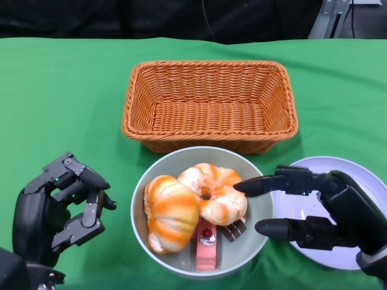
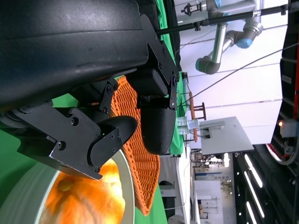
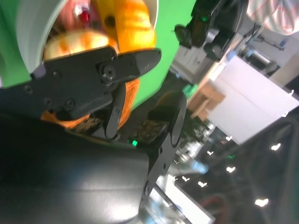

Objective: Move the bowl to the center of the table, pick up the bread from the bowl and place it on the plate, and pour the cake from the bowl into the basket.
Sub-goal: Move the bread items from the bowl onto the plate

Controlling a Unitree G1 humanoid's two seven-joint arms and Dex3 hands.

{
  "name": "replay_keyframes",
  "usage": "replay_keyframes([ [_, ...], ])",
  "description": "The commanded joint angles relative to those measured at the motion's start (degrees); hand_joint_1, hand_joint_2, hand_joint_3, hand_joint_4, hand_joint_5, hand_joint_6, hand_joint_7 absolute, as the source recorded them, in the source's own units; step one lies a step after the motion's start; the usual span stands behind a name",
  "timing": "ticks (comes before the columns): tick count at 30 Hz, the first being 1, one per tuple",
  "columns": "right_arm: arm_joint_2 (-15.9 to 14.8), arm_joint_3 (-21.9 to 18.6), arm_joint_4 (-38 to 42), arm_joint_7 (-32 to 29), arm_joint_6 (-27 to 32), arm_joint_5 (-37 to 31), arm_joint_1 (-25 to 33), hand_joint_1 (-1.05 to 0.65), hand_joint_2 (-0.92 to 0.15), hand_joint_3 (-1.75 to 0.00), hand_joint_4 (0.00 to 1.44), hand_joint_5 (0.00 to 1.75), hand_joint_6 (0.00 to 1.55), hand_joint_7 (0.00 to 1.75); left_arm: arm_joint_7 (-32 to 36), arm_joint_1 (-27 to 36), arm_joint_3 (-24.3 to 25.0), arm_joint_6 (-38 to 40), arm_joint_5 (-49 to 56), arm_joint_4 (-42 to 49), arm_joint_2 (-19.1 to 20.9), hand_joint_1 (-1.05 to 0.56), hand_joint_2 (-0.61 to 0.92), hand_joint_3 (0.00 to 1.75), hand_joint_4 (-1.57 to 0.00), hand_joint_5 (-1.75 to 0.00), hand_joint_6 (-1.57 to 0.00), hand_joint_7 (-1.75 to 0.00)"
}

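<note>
Bowl with bread between hands; right hand spread, empty, at rim; left hand half-curled, empty.

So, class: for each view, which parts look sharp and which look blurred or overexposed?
Head view: evenly lit and sharp; bowl, bread and basket all crisp. Right wrist view: the bread and bowl are blurred, background lights smear. Left wrist view: the bread is soft, the bright background washes out.
</note>
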Motion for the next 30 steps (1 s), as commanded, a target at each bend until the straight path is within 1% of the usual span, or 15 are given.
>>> replay_keyframes([
  [1, -2.5, -0.5, -1.7, -2.7, -3.3, -5.6, -2.1, -0.61, -0.91, -0.01, 0.52, 0.50, 0.66, 0.06, 1.1, -0.7, 0.7, 0.2, -0.7, -0.9, 0.3, -0.06, 0.61, 1.06, -0.74, -1.61, -0.76, -1.36],
  [4, -3.4, -0.3, -3.5, -5.0, -3.8, -11.1, -3.8, -0.65, -0.91, 0.00, 0.50, 0.46, 0.65, 0.04, 1.3, -0.9, 0.8, 2.0, -1.6, -2.5, 0.4, -0.06, 0.61, 1.04, -0.75, -1.60, -0.77, -1.35],
  [6, -3.4, -0.1, -4.1, -7.6, -4.5, -15.8, -5.0, -0.68, -0.89, 0.00, 0.54, 0.35, 0.65, 0.02, 1.5, -1.1, 0.9, 3.0, -1.8, -3.2, 0.7, -0.07, 0.64, 0.96, -0.76, -1.58, -0.80, -1.32],
  [8, -3.4, 0.7, -3.5, -10.1, -5.6, -20.0, -6.6, -0.68, -0.87, 0.00, 0.57, 0.32, 0.66, 0.02, 1.7, -1.2, 0.8, 5.2, -2.1, -4.4, 1.1, -0.06, 0.65, 0.93, -0.76, -1.57, -0.81, -1.29],
  [11, -4.1, 2.3, -3.3, -12.3, -5.6, -24.5, -8.3, -0.70, -0.83, 0.00, 0.56, 0.28, 0.66, 0.01, 1.6, -1.2, 0.7, 9.2, -2.7, -6.4, 1.7, -0.08, 0.64, 0.95, -0.77, -1.57, -0.83, -1.27],
  [13, -4.7, 3.8, -1.7, -15.0, -7.4, -28.7, -10.6, -0.70, -0.83, 0.00, 0.57, 0.27, 0.66, 0.01, 0.3, -1.2, 0.7, 11.8, -3.6, -7.5, 2.7, -0.07, 0.60, 1.02, -0.75, -1.60, -0.82, -1.31],
  [15, -5.1, 5.2, -0.3, -17.7, -8.4, -32.3, -12.5, -0.72, -0.82, 0.00, 0.58, 0.26, 0.67, 0.01, -1.9, -1.5, 0.5, 14.8, -4.9, -8.4, 4.5, -0.06, 0.58, 1.06, -0.74, -1.62, -0.81, -1.34],
  [18, -5.8, 7.2, 1.3, -20.8, -8.7, -36.0, -14.6, -0.73, -0.82, 0.00, 0.61, 0.25, 0.68, 0.01, -5.2, -1.8, 0.3, 19.2, -6.4, -9.6, 7.6, -0.07, 0.56, 1.11, -0.74, -1.67, -0.80, -1.38],
  [20, -6.2, 8.7, 2.0, -22.4, -8.5, -38.4, -16.0, -0.73, -0.82, 0.00, 0.61, 0.23, 0.67, 0.01, -7.3, -1.9, 0.1, 23.3, -7.0, -11.0, 10.4, -0.07, 0.55, 1.12, -0.77, -1.65, -0.82, -1.36],
  [22, -6.3, 10.3, 3.5, -25.1, -8.5, -40.9, -17.2, -0.75, -0.84, -0.01, 0.63, 0.22, 0.67, 0.00, -9.0, -2.0, 0.3, 26.6, -7.4, -11.9, 12.7, -0.03, 0.52, 1.11, -0.82, -1.58, -0.87, -1.29],
  [24, -6.4, 11.7, 5.0, -28.2, -8.3, -43.1, -18.1, -0.76, -0.84, -0.01, 0.65, 0.20, 0.68, 0.01, -10.1, -2.1, 0.5, 28.3, -7.9, -12.2, 13.8, -0.02, 0.50, 1.10, -0.83, -1.56, -0.89, -1.26],
  [30, -6.9, 15.8, 8.1, -36.1, -6.8, -48.5, -20.5, -0.78, -0.84, 0.00, 0.68, 0.16, 0.68, 0.00, -11.5, -2.4, 0.9, 30.1, -8.6, -12.5, 15.1, -0.01, 0.51, 1.09, -0.82, -1.59, -0.91, -1.23],
])
